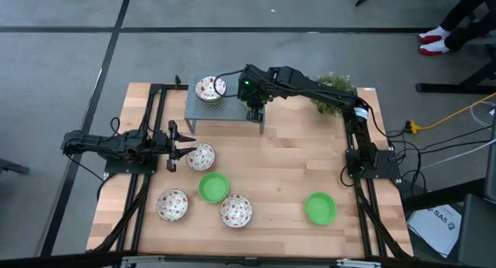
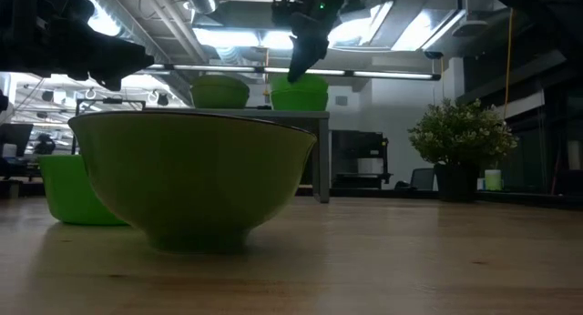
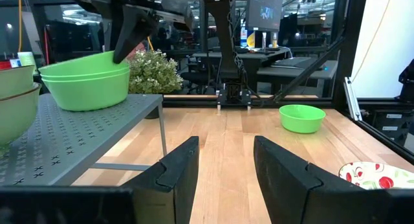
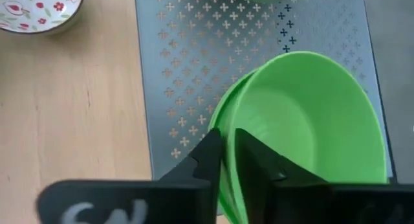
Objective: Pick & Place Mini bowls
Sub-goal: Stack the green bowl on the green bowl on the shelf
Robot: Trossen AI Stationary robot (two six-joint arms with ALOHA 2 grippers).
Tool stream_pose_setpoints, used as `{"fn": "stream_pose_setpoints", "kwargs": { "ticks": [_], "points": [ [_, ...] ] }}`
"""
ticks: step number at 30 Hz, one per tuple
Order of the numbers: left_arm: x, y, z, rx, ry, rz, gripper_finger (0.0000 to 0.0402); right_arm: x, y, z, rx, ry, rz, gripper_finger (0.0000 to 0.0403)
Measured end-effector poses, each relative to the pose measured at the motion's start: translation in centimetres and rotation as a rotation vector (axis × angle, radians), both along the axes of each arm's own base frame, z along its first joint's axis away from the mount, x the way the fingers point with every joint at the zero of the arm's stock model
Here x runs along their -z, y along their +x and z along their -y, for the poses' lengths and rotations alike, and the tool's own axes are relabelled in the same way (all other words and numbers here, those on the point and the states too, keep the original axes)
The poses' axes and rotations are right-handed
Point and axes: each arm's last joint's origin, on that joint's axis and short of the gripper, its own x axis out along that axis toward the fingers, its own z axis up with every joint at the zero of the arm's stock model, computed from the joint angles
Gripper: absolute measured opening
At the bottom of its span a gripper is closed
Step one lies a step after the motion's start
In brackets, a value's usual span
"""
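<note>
a: where is the right end effector?

b: over the grey perforated shelf at the far side of the desk; its fingers are drawn close together on the rim of a stack of green bowls standing on that shelf; one finger is inside the rim, the other outside; in the left wrist view the same fingers come down onto the near rim of the green stack.

a: what else is on the shelf?

b: just beside the end effector, a stack of speckled bowls, white with red and green marks; the small bushy plant stands on the other side of the arm, behind it.

a: and the left end effector?

b: well above the desk, pointing sideways, fingers spread wide and holding nothing; a speckled bowl lies lower than its fingertips; they do not touch it; the wrist view shows part of a speckled rim just beside one finger.

a: the remaining bowls?

b: a green bowl just beyond that speckled one, touching or nearly so; two more speckled bowls sit near it, one toward the left arm's base side, one farther out; a lone green bowl sits well apart from the left end effector, toward the right arm's base; in the low view one bowl fills the foreground, with a green one behind it.
</note>
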Motion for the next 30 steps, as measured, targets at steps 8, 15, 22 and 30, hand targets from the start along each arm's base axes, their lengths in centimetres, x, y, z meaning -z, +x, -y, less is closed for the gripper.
{"fn": "stream_pose_setpoints", "kwargs": {
  "ticks": [8,15,22,30],
  "points": [
    [0.0,0.0,0.0,0.0,0.0,0.0,0.0143,-0.1,0.0,-0.1,-0.019,0.024,0.014,0.0135],
    [0.0,0.0,0.0,0.0,0.0,0.0,0.0143,-2.2,-0.4,-0.2,-0.046,-0.015,0.066,0.0199],
    [0.0,0.0,0.0,0.0,0.0,0.0,0.0143,-4.4,-1.0,-0.6,-0.066,-0.074,0.101,0.0213],
    [0.0,0.0,0.0,0.0,0.0,0.0,0.0143,-6.1,-1.8,-4.2,-0.085,-0.002,0.153,0.0213]
  ]
}}
